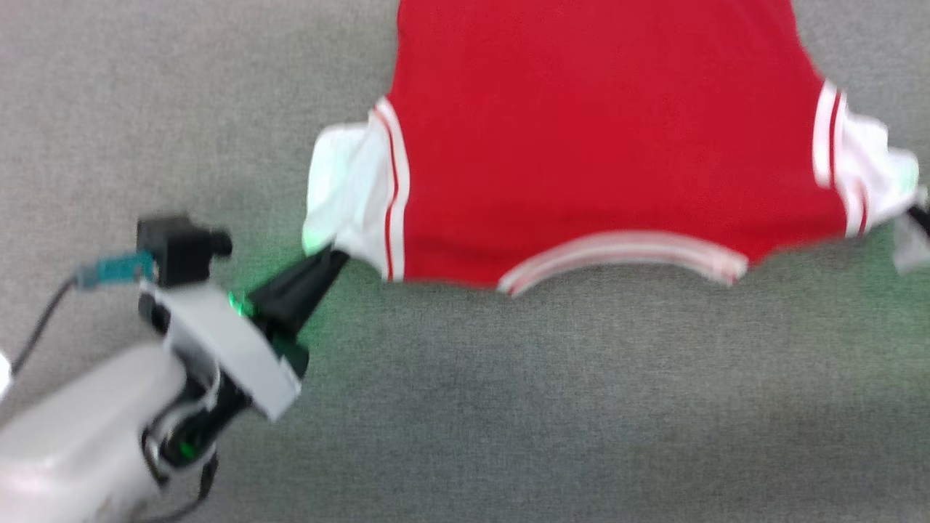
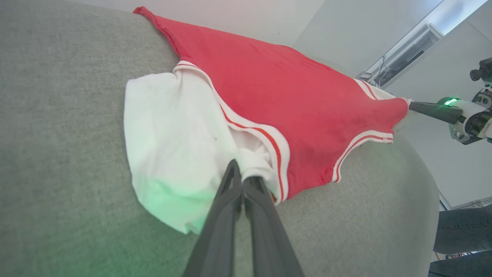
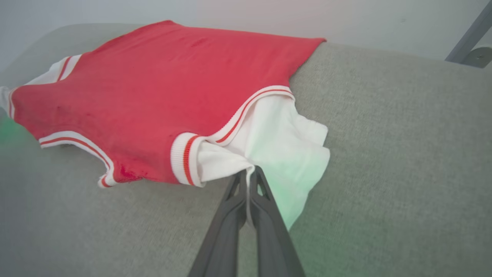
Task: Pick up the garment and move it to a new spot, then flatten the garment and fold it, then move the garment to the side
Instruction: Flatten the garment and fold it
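Note:
The garment (image 1: 603,145) is a red jersey with white sleeves and striped trim, its shoulder end held up off the grey surface (image 1: 508,407) between my grippers with its plain red side up and its collar toward me. My left gripper (image 1: 336,256) is shut on the white sleeve at the garment's left shoulder; the left wrist view shows the fabric bunched between its tips (image 2: 243,175). My right gripper (image 3: 250,173) is shut on the other white sleeve (image 3: 284,150), with cloth pinched between its fingers. Its dark tip shows at the head view's right edge (image 1: 919,216), and its arm appears in the left wrist view (image 2: 413,104).
The grey fabric surface extends on all sides of the garment, with wide bare room toward me. In the left wrist view (image 2: 384,69) a pale wall and a window frame lie beyond the surface's far edge.

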Tool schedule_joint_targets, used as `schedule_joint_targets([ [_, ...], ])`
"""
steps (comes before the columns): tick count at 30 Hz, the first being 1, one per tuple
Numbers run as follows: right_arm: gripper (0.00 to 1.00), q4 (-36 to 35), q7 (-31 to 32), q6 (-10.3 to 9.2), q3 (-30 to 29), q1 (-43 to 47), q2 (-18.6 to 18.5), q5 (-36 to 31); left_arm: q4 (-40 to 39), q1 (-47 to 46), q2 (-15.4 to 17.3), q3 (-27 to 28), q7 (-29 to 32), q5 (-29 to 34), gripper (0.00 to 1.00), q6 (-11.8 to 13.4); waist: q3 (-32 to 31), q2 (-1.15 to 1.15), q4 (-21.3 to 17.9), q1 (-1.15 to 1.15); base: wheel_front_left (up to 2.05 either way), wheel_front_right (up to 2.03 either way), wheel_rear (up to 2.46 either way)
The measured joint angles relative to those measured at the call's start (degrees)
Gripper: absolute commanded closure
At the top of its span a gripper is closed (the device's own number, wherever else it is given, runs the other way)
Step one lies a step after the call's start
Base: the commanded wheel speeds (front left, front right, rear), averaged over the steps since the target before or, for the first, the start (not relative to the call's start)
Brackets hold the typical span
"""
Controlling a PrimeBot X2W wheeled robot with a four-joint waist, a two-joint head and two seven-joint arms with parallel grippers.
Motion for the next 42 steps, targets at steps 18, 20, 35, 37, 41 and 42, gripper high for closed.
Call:
schedule_joint_targets([
  [18,1.00,-15.6,5.0,0.00,1.0,21.7,-10.0,6.0,-15.4,27.9,7.7,6.7,-0.1,-0.6,1.00,3.0,-3.3,0.00,1.0,0.00,0.00,0.00,0.00],
  [20,1.00,-16.5,4.9,-0.01,1.0,22.8,-10.7,6.7,-17.1,28.9,8.2,6.3,-0.1,-1.0,1.00,3.5,-3.4,0.00,1.1,0.00,0.00,0.00,0.00],
  [35,1.00,-2.8,10.9,0.21,0.5,20.8,0.2,-0.7,-9.1,26.1,-1.2,5.3,1.0,2.2,1.00,4.8,-3.0,0.00,0.9,0.00,0.00,0.00,0.00],
  [37,1.00,-0.1,11.7,0.59,0.4,20.5,2.2,-2.5,-6.6,25.3,-2.6,4.9,1.2,2.5,1.00,4.3,-2.9,0.00,1.0,0.00,0.00,0.00,0.00],
  [41,1.00,2.3,12.1,0.74,0.2,20.3,4.6,-4.6,-3.2,24.5,-4.5,4.4,1.1,3.4,1.00,3.3,-2.7,0.00,1.0,0.00,0.00,0.00,0.00],
  [42,0.78,2.4,11.7,0.74,0.2,20.4,4.7,-4.7,-2.8,24.4,-4.7,4.4,1.0,3.5,1.00,3.1,-2.7,0.00,0.9,0.00,0.00,0.00,0.00],
])
